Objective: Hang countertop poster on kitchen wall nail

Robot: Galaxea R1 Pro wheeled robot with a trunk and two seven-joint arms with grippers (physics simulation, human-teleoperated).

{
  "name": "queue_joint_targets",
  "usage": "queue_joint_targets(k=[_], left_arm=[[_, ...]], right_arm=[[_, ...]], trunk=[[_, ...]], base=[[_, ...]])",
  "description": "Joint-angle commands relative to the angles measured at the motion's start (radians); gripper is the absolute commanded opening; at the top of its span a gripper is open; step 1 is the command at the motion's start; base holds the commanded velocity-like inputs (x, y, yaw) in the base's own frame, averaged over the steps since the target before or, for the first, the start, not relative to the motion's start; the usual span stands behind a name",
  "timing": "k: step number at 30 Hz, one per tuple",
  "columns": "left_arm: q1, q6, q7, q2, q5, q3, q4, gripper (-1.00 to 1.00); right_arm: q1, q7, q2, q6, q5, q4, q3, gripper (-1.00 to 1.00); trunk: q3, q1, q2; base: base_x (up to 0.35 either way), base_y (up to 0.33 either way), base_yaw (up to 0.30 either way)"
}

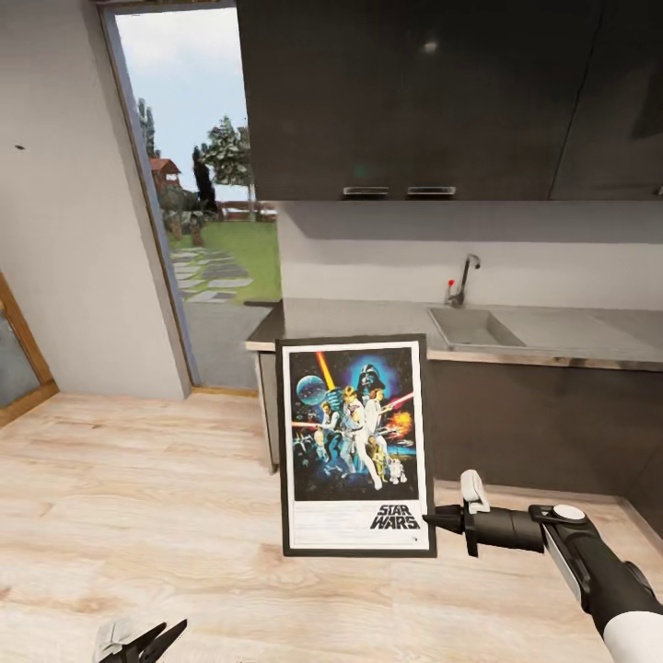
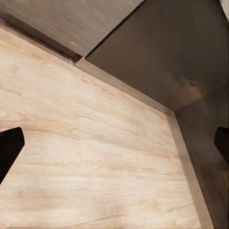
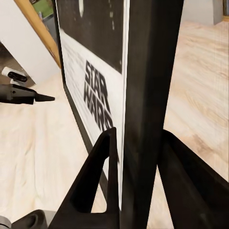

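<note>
Right gripper [image 1: 429, 519] clamped on the lower right edge of the poster [image 1: 354, 445], holding it upright in the air above the wood floor [image 1: 138, 497], in front of the countertop [image 1: 368, 322]. Left gripper [image 1: 138, 642] low by the floor, fingers spread, nothing between them. Nail [image 1: 18, 147] on the pale wall [image 1: 74, 230], well left of the poster.

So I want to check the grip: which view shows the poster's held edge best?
The right wrist view: the right hand pinches the poster edge-on. The head view shows its whole front.
</note>
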Motion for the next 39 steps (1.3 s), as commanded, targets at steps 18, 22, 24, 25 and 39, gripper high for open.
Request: queue_joint_targets(k=[18, 22, 24, 25, 39], left_arm=[[-0.001, -0.008, -0.002, 0.0, 0.003, -0.004, 0.001, 1.0], [-0.001, -0.008, -0.003, 0.0, 0.004, -0.004, 0.0, 1.0], [-0.001, -0.007, -0.003, 0.0, 0.004, -0.004, 0.0, 1.0], [-0.001, -0.007, -0.004, 0.0, 0.004, -0.004, 0.0, 1.0], [-0.001, 0.058, 0.001, -0.001, 0.004, -0.005, -0.003, 1.0]], right_arm=[[0.0, 0.0, 0.0, 0.014, 0.0, -0.001, 0.0, -1.0], [0.0, 0.0, 0.0, 0.014, 0.0, -0.001, 0.0, -1.0], [0.0, 0.0, 0.0, 0.014, 0.0, -0.001, -0.001, -1.0], [0.0, 0.0, 0.0, 0.014, 0.0, -0.001, -0.001, -1.0], [0.0, 0.001, 0.0, 0.014, -0.001, 0.001, -0.002, -1.0]], trunk=[[-0.001, 0.0, -0.001], [-0.001, 0.0, -0.001], [0.002, -0.004, 0.006], [0.005, -0.008, 0.013], [0.049, -0.061, 0.111]], base=[[0.0, 0.2, 0.278], [0.0, 0.01, 0.281], [0.0, 0.005, 0.281], [0.0, 0.003, 0.281], [0.0, 0.001, 0.083]])
